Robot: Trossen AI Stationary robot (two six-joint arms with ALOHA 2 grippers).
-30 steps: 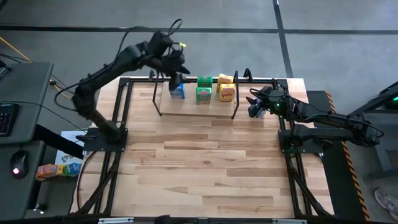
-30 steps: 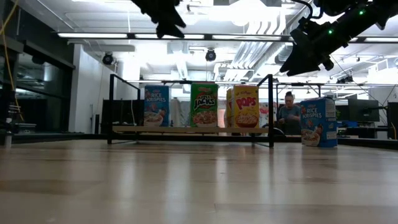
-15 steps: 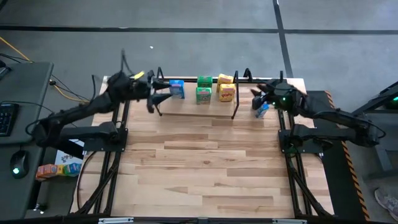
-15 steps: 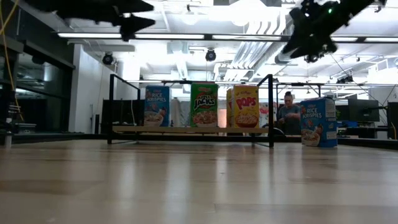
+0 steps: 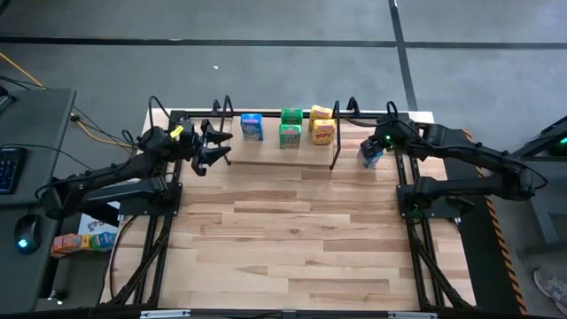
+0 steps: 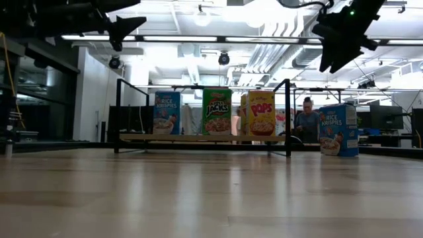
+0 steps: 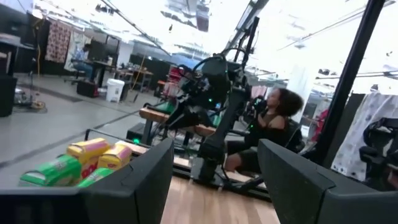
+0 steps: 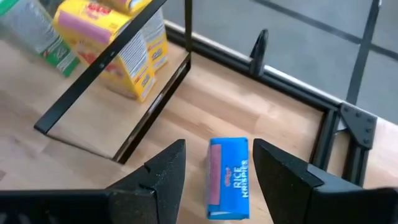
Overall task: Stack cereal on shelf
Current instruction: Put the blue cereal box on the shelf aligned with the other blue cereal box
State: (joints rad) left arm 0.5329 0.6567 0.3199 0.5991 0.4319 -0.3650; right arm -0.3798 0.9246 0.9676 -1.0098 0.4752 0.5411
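The shelf [image 5: 266, 151] stands at the table's far edge, a pale plank between two black wire hoops. On it stand one blue cereal box [image 5: 252, 127], two green [image 5: 290, 135] and two yellow [image 5: 323, 132]. A second blue box [image 5: 370, 155] [image 8: 228, 177] stands on the table just right of the shelf. My right gripper [image 8: 219, 148] [image 6: 334, 56] hovers open well above this box, pointing down, a finger on either side. My left gripper [image 5: 217, 146] [image 7: 216, 149] is open in the air, left of the shelf's left hoop.
The black table frame [image 5: 403, 177] runs along both sides, with the arm bases mounted on it. Bare plank tabletop [image 5: 283, 230] stretches from the shelf toward the near edge. A person [image 6: 307, 122] sits in the room behind the table.
My left gripper has drawn back from above the blue box on the shelf toward the table's left edge, and the arm has folded down; that box has stayed put. My right gripper has tipped to point more steeply down over the blue box on the table.
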